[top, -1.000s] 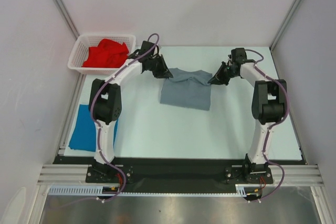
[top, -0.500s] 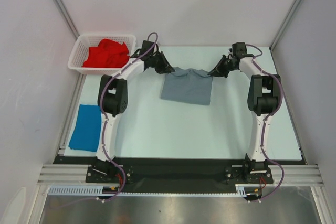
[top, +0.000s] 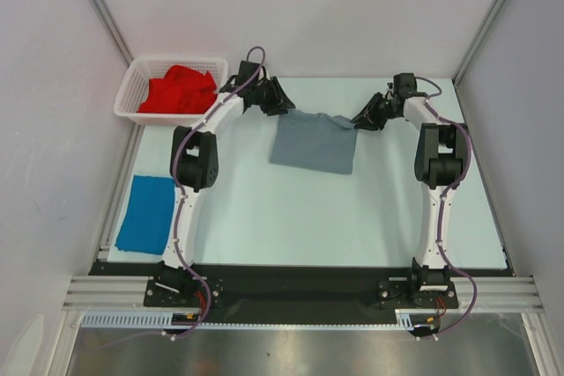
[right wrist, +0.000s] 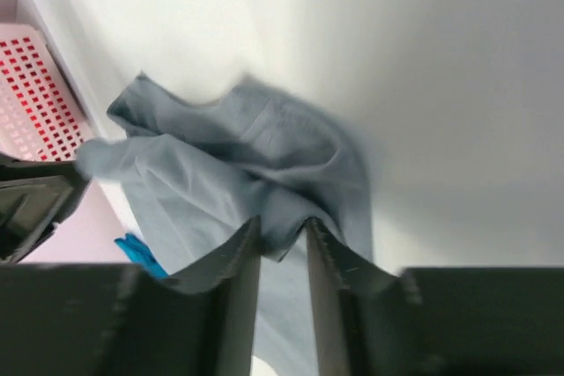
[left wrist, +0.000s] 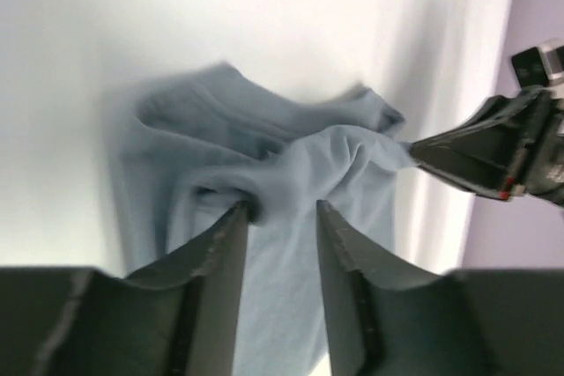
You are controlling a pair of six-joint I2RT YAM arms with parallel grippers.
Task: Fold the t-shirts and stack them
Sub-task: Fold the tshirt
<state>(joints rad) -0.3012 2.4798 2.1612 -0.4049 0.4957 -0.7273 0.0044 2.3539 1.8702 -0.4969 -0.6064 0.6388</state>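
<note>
The slate grey t-shirt (top: 313,141) lies partly folded at the far middle of the table. My left gripper (top: 284,108) is opening at its far left corner, and the cloth bunches between the jaws in the left wrist view (left wrist: 280,213). My right gripper (top: 357,122) is opening at its far right corner, with the cloth between the jaws in the right wrist view (right wrist: 282,228). The far edge lies slack between them. The red t-shirt (top: 179,90) lies crumpled in the white basket (top: 131,87). The bright blue t-shirt (top: 146,213) lies folded flat at the table's left edge.
The basket stands off the table's far left corner, close to my left arm. Grey walls and metal frame posts (top: 99,8) close in the back and the sides. The black base rail (top: 291,279) runs along the near edge.
Both grippers have moved toward the far side of the table, drawing the grey shirt's far edge back. The shirt has shifted slightly away from the arms' bases.
</note>
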